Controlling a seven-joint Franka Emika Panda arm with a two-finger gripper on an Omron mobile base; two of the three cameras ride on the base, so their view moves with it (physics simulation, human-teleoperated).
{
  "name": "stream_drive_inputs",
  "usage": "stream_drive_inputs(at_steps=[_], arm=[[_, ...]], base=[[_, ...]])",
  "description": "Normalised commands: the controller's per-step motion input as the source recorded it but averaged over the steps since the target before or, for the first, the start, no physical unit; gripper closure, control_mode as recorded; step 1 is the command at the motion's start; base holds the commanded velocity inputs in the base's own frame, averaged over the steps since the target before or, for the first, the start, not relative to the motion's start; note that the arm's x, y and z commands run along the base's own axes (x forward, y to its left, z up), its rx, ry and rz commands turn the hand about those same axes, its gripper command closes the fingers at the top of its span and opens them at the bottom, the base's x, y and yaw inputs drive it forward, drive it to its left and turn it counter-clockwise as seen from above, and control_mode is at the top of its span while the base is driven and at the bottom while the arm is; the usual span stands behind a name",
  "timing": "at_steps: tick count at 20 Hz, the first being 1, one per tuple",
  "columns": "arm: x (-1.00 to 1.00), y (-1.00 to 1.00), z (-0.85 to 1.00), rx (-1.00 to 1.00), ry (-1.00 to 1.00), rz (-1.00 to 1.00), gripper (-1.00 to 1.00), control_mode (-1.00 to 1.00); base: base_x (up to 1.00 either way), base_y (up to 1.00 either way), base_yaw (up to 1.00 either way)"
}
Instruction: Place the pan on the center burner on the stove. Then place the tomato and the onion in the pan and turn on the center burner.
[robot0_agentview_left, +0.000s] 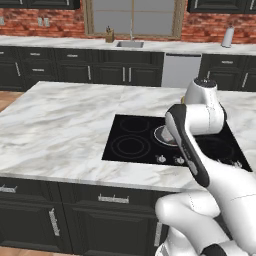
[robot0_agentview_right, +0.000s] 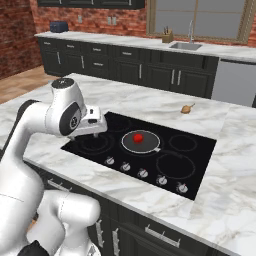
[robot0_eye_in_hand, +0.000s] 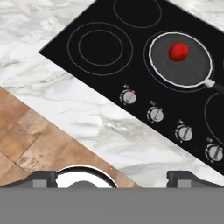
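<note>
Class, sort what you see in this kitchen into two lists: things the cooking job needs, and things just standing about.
Needed for the job:
pan on the stove
tomato, in the pan
onion, on the counter beyond the stove
knobs
hand, open

Standing about:
sink
knife block
toaster

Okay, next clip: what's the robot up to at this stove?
It is loading a pan on the stove. The pan sits on the center burner with the tomato already inside. The onion lies on the marble counter beyond the cooktop. The gripper is open and empty, above the front edge.
</note>
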Motion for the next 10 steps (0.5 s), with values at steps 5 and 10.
stream_drive_inputs(at_steps=[5,10], arm=[[-0.92,0.01,0.0,0.0,0.0,0.0,-1.0,-1.0],[-0.37,0.19,-0.07,-0.01,0.06,0.0,-1.0,-1.0]], base=[[0.0,0.0,0.0],[0.0,0.0,0.0]])
